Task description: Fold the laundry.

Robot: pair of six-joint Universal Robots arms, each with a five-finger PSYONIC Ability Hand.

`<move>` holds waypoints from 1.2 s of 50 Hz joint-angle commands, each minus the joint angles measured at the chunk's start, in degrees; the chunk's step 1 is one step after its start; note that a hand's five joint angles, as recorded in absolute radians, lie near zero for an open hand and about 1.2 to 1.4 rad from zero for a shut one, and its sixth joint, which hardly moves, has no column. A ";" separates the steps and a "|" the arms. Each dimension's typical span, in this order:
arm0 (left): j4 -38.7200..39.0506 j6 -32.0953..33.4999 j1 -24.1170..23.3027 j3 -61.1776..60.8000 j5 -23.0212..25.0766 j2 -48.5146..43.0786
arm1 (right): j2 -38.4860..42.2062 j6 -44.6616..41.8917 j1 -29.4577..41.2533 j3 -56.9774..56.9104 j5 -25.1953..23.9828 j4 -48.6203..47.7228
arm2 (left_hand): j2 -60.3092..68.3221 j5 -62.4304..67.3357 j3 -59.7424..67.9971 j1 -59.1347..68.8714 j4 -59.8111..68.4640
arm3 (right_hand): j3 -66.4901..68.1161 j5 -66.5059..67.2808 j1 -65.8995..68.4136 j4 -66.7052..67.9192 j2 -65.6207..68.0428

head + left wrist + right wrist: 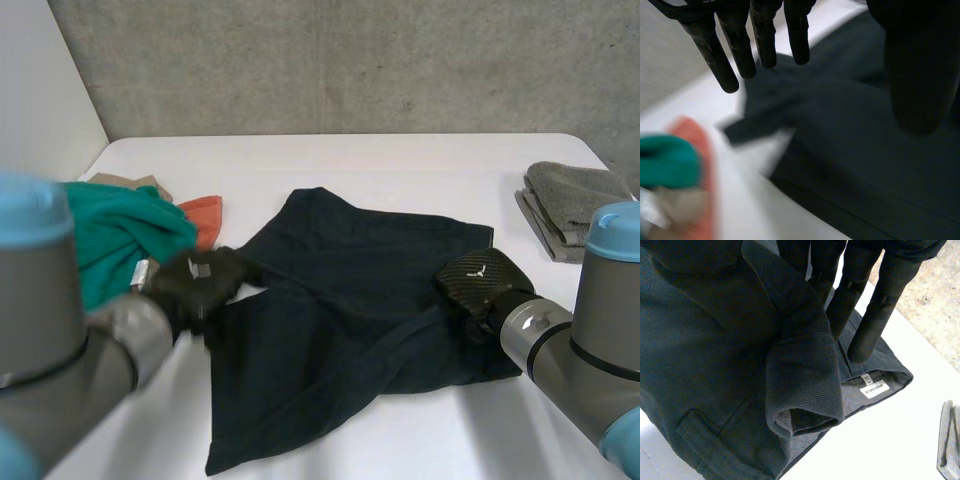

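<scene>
One shorts (pixel 340 330) | left hand (pixel 200 283) above edge | right hand (pixel 485 282) pinches fold

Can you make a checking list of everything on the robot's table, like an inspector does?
Surface: white table, bare around the clothes.
Job's things: dark shorts spread in the middle, rumpled; a white label shows inside the waistband.
Clutter: teal cloth, orange cloth and beige cloth heaped at the left; grey folded towel at the right.
Hands: left hand open over the shorts' left edge; right hand pinches a raised fold of the waistband.
Cables: nothing seen.
Surroundings: concrete wall behind.
</scene>
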 commanded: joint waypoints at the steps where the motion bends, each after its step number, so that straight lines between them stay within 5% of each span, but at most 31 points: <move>1: -0.78 -0.06 -0.19 -14.29 6.92 2.45 | 0.07 -0.17 -0.19 0.09 0.02 0.02 | 4.61 4.02 4.67 4.07 4.75 | 11.63 11.69 15.26 11.21 12.32; 7: 3.44 0.20 -0.63 -15.00 6.13 -2.12 | -0.98 -0.43 -0.19 0.70 0.45 0.37 | 11.80 11.21 11.86 11.26 11.94 | 11.63 11.69 15.26 11.21 12.32; 12: 4.50 0.46 -2.29 -14.04 4.55 -2.48 | -4.14 -0.96 -0.45 1.32 0.89 1.16 | 58.86 58.27 58.92 58.32 59.00 | 11.63 11.69 15.26 11.21 12.32; 18: 1.43 2.30 -4.84 -14.56 2.26 2.18 | -9.15 -6.74 -0.45 3.34 1.42 9.75 | 58.92 58.33 58.98 58.38 59.06 | 11.63 11.69 15.26 11.21 12.32; 24: -13.75 16.16 -8.54 -17.46 2.35 6.57 | -11.36 -29.68 -1.15 12.47 2.04 28.14 | 58.92 58.33 58.98 58.38 59.06 | 11.63 11.69 15.26 11.21 12.32; 30: -10.46 20.50 -7.75 -14.75 1.91 6.23 | -11.10 -24.80 -3.44 10.82 2.48 17.53 | 58.92 58.33 58.98 58.38 59.06 | 11.63 11.69 15.26 11.21 12.32; 38: 7.38 20.59 -7.48 -3.07 -4.06 -3.08 | -6.97 -14.86 -3.09 3.09 2.39 10.85 | 58.92 58.33 58.98 58.38 59.06 | 11.63 11.69 15.26 11.21 12.32; 47: 23.73 20.59 -7.05 18.71 -8.20 -18.96 | -1.17 -14.05 -4.14 -5.00 5.10 -1.47 | 58.92 58.33 58.98 58.38 59.06 | 11.63 11.69 15.26 11.21 12.32; 60: 26.82 20.68 -5.11 52.31 -7.76 -46.76 | 20.62 -16.07 -4.06 -23.36 9.15 -21.59 | 58.92 58.33 58.98 58.38 59.06 | 11.63 11.69 15.26 11.21 12.32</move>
